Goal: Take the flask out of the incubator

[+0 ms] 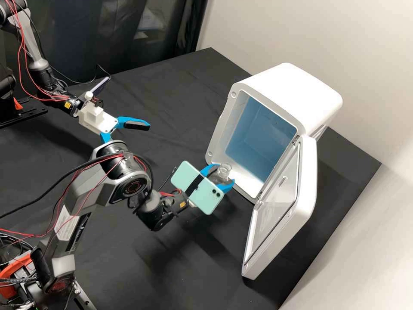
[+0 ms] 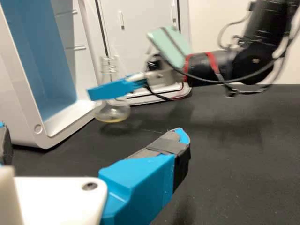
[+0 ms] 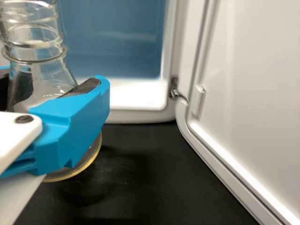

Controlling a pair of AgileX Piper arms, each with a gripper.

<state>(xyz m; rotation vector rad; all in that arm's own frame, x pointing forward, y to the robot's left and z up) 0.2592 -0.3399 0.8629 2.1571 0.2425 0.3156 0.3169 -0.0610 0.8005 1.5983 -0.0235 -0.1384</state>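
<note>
I saw one flask (image 1: 222, 171): clear glass, conical, with a ribbed screw neck and a thin yellowish layer at its base. It stood upright just outside the one white incubator (image 1: 292, 90), in front of the lower rim of its blue interior, beside the single door (image 1: 284, 202), which hung wide open. The right gripper (image 1: 218, 177) had its two blue fingers closed on the flask's body below the neck. The left gripper (image 1: 124, 131) hung well apart over the black bench (image 1: 172, 94), its two fingers spread wide with nothing between them. One mint-green phone (image 1: 198, 187) was strapped on the right arm's wrist. In the right wrist view the flask's mouth was cut off and one finger showed only as a sliver. I could not tell whether the base touched the bench. In the high view the right arm's elbow partly hid the left gripper's lower finger.
</note>
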